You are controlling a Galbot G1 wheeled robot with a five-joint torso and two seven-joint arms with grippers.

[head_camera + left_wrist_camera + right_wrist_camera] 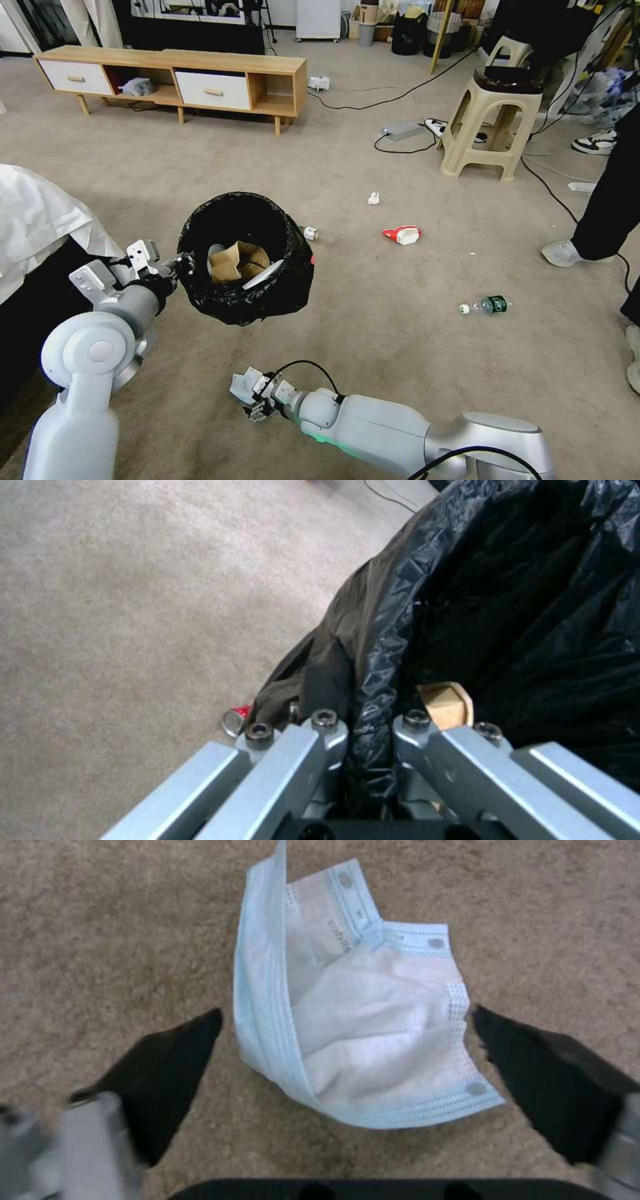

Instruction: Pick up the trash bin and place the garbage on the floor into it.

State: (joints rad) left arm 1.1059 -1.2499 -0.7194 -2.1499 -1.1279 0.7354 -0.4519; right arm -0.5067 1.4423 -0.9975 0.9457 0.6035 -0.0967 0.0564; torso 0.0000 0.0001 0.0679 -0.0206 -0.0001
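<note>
Carpet [100,915]; right pincer [347,1050] wide around mask [353,1025].

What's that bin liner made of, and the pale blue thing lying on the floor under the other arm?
The trash bin liner looks like thin glossy black plastic film: crinkled, with shiny creases. The face mask looks like soft pleated non-woven fabric, matte, with stamped dotted seams. It lies on the short-pile carpet.

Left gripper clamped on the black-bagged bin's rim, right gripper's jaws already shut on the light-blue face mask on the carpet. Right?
Not quite. The left gripper is clamped on the rim of the round bin lined with a crinkled black plastic bag, but the right gripper has its jaws open, one on each side of the light-blue pleated face mask lying on the beige carpet. The right wrist view shows it.
</note>
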